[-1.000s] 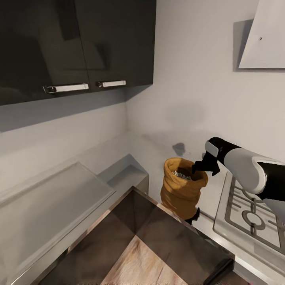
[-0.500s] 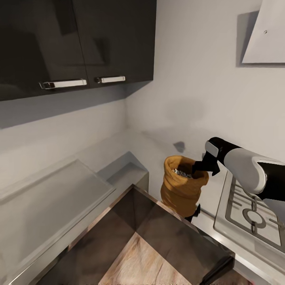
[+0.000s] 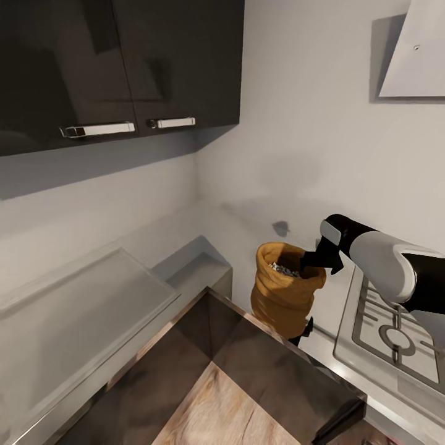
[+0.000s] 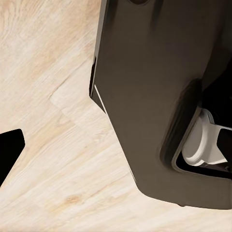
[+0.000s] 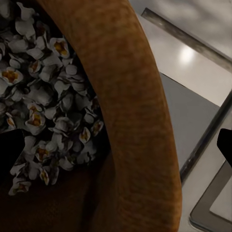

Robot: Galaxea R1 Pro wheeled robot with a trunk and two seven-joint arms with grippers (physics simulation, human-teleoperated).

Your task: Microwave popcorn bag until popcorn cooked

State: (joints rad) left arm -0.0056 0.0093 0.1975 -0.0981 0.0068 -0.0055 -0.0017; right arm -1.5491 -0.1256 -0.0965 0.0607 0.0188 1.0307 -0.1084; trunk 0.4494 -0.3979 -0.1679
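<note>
Dark wall cabinets (image 3: 117,68) up left. The popcorn bag (image 3: 284,300) sits on the grey countertop (image 3: 204,238) by the gas hob (image 3: 389,327), popcorn (image 5: 43,101) inside. Right gripper (image 3: 318,259) has its jaws open wide around the rolled rim. Can't tell on the left gripper.

Two dark glossy wall cabinets (image 3: 117,68) hang in the corner, each with a bright metal handle (image 3: 97,129) along its lower edge. A flat white hood (image 3: 415,55) juts from the wall at upper right. Below it sits a gas hob (image 3: 389,334) with pale grates. Light wood floor (image 4: 53,159) runs underneath.
</note>
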